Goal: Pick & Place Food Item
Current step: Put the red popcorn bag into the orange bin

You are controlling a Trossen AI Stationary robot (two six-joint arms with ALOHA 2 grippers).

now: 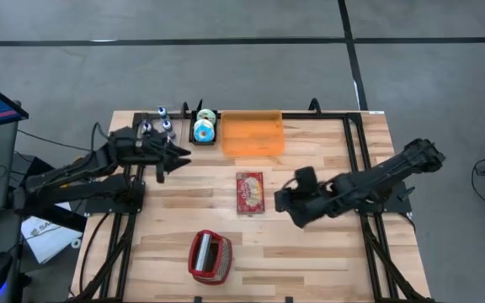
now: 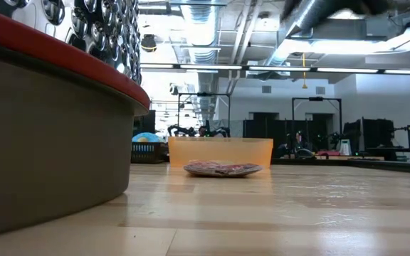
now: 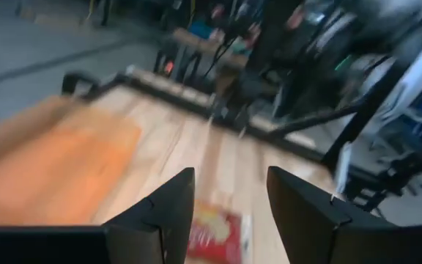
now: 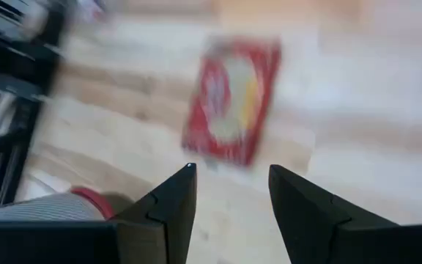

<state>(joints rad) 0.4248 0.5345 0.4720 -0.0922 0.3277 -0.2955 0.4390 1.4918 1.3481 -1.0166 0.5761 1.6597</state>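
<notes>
Lying flat mid-counter (image 1: 327, 252), a red snack packet (image 1: 249, 193) is seen.
Right gripper (image 1: 281, 200), parted and empty, is held just beside it; left gripper (image 1: 175, 156), likewise parted, near the orange bin (image 1: 251, 135).

My table (image 1: 327, 252) is pale planked wood with a smooth, faintly shiny finish. The red packet (image 1: 249, 193) looks like glossy printed foil or plastic. The orange bin (image 1: 252, 135) is translucent plastic. The red-rimmed basket (image 1: 210, 256) looks like metal mesh. My fingers (image 4: 173, 205) are matt black.
</notes>
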